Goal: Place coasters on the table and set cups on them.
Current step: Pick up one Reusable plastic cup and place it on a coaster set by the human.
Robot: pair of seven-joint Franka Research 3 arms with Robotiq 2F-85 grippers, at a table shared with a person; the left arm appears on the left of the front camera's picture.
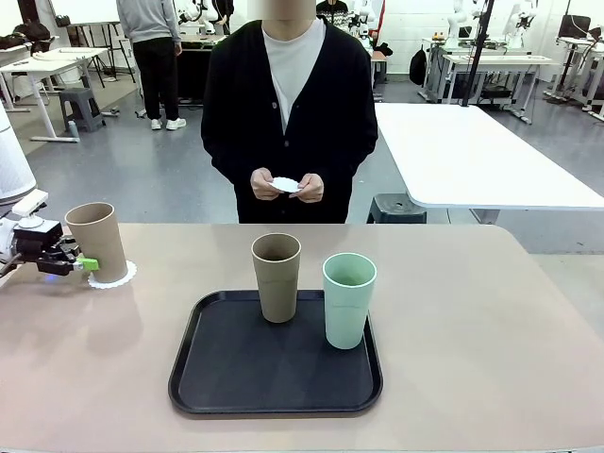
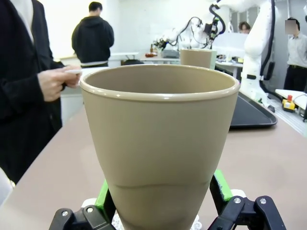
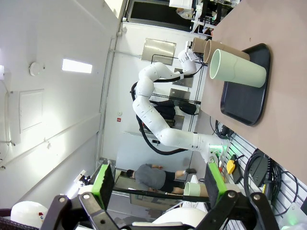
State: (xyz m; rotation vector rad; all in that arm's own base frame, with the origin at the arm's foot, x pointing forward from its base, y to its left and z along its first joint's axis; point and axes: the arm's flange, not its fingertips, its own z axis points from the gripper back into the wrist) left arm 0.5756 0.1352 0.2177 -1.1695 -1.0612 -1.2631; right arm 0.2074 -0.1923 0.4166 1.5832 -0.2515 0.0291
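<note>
**A:** How many cups do you count, and where are they?

**B:** Three. The tan cup [image 1: 96, 243] stands upright on a coaster [image 1: 119, 277] near the nine o'clock edge of the table [image 1: 491, 330]. The second tan cup [image 1: 276, 276] and the mint cup [image 1: 349, 299] stand on the black tray [image 1: 217, 377] mid-table. The mint one is at about four o'clock of the tan one, close but apart.

**A:** And coasters?

**B:** One lies on the table. The person [image 1: 288, 104] at twelve o'clock holds a second coaster [image 1: 286, 185] in both hands. I cannot tell whether more lie under it.

**A:** Your left gripper?

**B:** My left gripper [image 1: 88, 260] reaches in from nine o'clock and is closed around the tan cup, low on its wall. In my left wrist view the green pads [image 2: 102, 194] lie against it on either side, with no gap I can make out.

**A:** The right one?

**B:** My right gripper [image 3: 160, 182] is spread wide with nothing between its fingers. In that view the tray lies far off, at about two o'clock.
</note>
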